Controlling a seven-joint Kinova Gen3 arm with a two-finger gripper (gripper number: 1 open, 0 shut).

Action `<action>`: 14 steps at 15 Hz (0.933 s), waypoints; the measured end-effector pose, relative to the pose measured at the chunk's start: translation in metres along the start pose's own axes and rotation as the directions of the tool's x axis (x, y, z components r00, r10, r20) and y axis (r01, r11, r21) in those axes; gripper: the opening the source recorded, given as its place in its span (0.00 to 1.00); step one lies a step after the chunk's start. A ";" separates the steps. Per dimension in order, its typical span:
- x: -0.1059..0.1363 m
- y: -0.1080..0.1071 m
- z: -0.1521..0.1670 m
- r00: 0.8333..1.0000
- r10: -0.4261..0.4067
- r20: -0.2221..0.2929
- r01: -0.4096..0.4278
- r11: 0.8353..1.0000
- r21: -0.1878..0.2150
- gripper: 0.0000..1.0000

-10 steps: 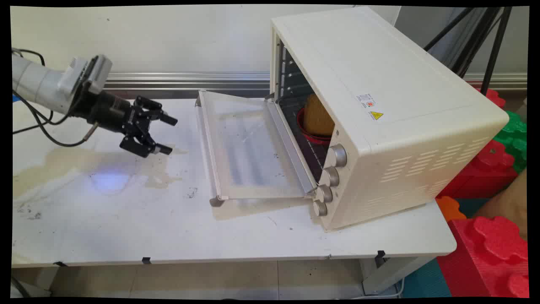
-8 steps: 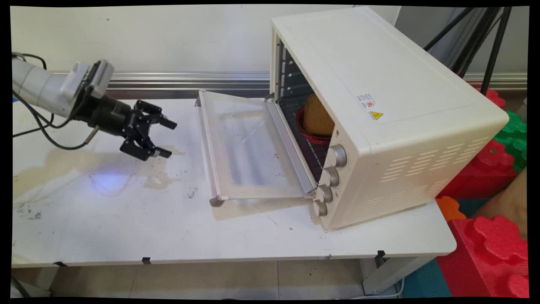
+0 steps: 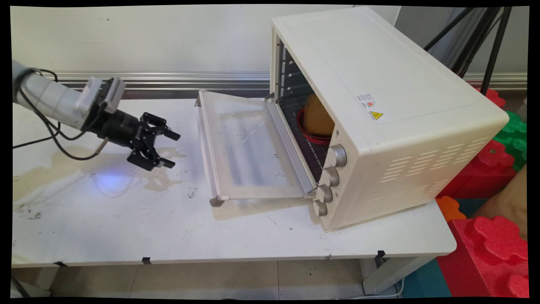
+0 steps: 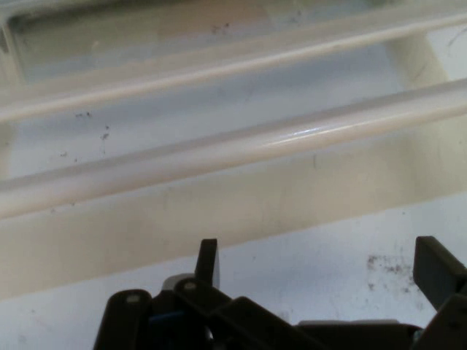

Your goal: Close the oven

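Fingers spread wide and holding nothing, the black two-finger gripper hovers low over the white table, pointing at the cream bar handle of the cream toaster oven's lowered glass door, whose long axis lies crosswise just ahead.

End effector low, fingers apart

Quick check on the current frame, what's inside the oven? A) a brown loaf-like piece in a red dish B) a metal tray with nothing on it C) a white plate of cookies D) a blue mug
A: through the open glass door of the cream-white countertop oven, a brown bread-like piece sits in a red round dish on the rack.
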 end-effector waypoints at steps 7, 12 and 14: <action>-0.010 -0.001 0.029 1.000 0.003 0.003 -0.003 1.000 -0.007 1.00; -0.016 0.000 0.042 1.000 0.002 -0.001 -0.002 1.000 -0.008 1.00; -0.018 0.000 0.046 1.000 0.004 -0.004 -0.004 1.000 -0.008 1.00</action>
